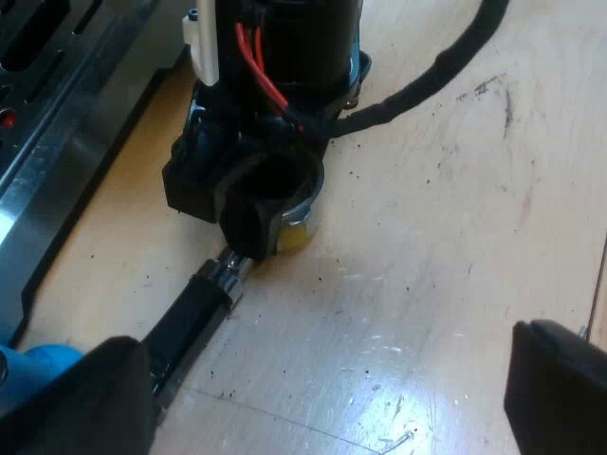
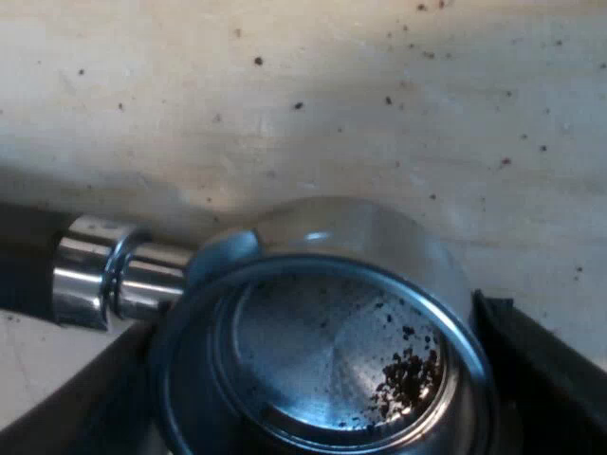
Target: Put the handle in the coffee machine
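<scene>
the left gripper [image 1: 322, 384] is released, its two black fingers [image 1: 90, 403] spread wide and holding nothing, hovering over the pale wooden table [image 1: 455, 237]. beyond them the metal holder [image 1: 234, 268] lies low over the table, not in the machine, its dark handle [image 1: 190, 318] reaching back toward the left gripper. just beside the near end of the handle is a blue tamper [image 1: 43, 365]. the espresso machine [image 1: 57, 104] stands near, its steel base running alongside the holder but apart from it. the right gripper [image 1: 256, 194] comes down onto the round basket end of the holder.

in the right wrist view, the right gripper [image 2: 318, 384] is clenched on the metal holder [image 2: 332, 332]: a black finger [image 2: 536, 365] lies against each side of the basket rim. the basket is upright, with a small clump of coffee grounds [image 2: 408, 374] inside. a shiny collar [image 2: 95, 270] joins the basket to the handle. whether the holder rests on the table [image 2: 285, 85] or hangs slightly above it is hard to tell. dark specks dot the wood.
</scene>
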Controlling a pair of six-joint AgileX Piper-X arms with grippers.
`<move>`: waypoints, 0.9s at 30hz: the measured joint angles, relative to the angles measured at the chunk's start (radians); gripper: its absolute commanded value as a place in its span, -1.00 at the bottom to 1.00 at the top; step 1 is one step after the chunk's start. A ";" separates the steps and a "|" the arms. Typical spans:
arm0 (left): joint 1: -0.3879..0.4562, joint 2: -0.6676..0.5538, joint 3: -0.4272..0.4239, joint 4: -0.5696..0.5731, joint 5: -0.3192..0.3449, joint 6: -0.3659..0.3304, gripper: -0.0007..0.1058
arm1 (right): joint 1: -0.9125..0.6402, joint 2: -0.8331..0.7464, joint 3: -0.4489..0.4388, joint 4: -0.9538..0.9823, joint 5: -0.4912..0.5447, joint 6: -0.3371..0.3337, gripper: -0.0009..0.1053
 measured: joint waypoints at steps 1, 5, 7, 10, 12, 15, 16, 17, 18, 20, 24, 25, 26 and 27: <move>0.000 0.000 0.000 0.000 0.000 0.000 0.46 | 0.000 0.000 0.000 0.002 -0.002 -0.002 -0.98; 0.000 0.000 0.000 0.000 0.000 0.000 0.46 | 0.000 -0.007 0.000 0.018 -0.022 -0.025 -0.98; 0.000 0.000 0.000 0.000 0.000 0.000 0.46 | 0.000 -0.021 0.000 0.041 -0.021 -0.054 -0.98; 0.000 0.000 0.000 0.000 0.000 0.040 0.46 | 0.000 -0.063 0.000 0.105 -0.014 -0.112 -0.98; 0.000 0.000 0.000 0.000 0.000 0.061 0.46 | 0.000 -0.087 0.000 0.147 -0.001 -0.149 -0.98; 0.000 0.000 0.000 0.005 0.000 0.133 0.46 | 0.000 -0.120 0.000 0.202 0.018 -0.201 -0.98; 0.000 0.000 0.000 0.007 0.000 0.144 0.46 | 0.000 -0.135 0.000 0.223 0.025 -0.229 -0.98; 0.000 0.006 0.000 0.013 0.000 0.159 0.46 | 0.000 -0.145 0.000 0.236 0.026 -0.246 -0.98; 0.000 0.012 0.000 0.017 0.002 0.167 0.46 | 0.000 -0.151 0.000 0.243 0.026 -0.255 -0.98; 0.000 0.031 0.000 0.027 0.011 0.179 0.46 | 0.000 -0.174 0.000 0.271 0.029 -0.280 -0.98; -0.004 0.060 0.000 0.027 0.015 0.187 0.46 | 0.000 -0.204 -0.014 0.298 0.028 -0.290 -0.98; -0.024 0.079 0.000 0.027 0.015 0.197 0.46 | 0.000 -0.215 -0.020 0.303 0.025 -0.290 -0.98; -0.032 0.085 0.000 0.027 0.015 0.199 0.46 | 0.000 -0.219 -0.023 0.305 0.018 -0.290 -0.98; -0.044 0.098 0.000 0.027 0.015 0.203 0.46 | 0.000 -0.229 -0.028 0.306 0.006 -0.290 -0.98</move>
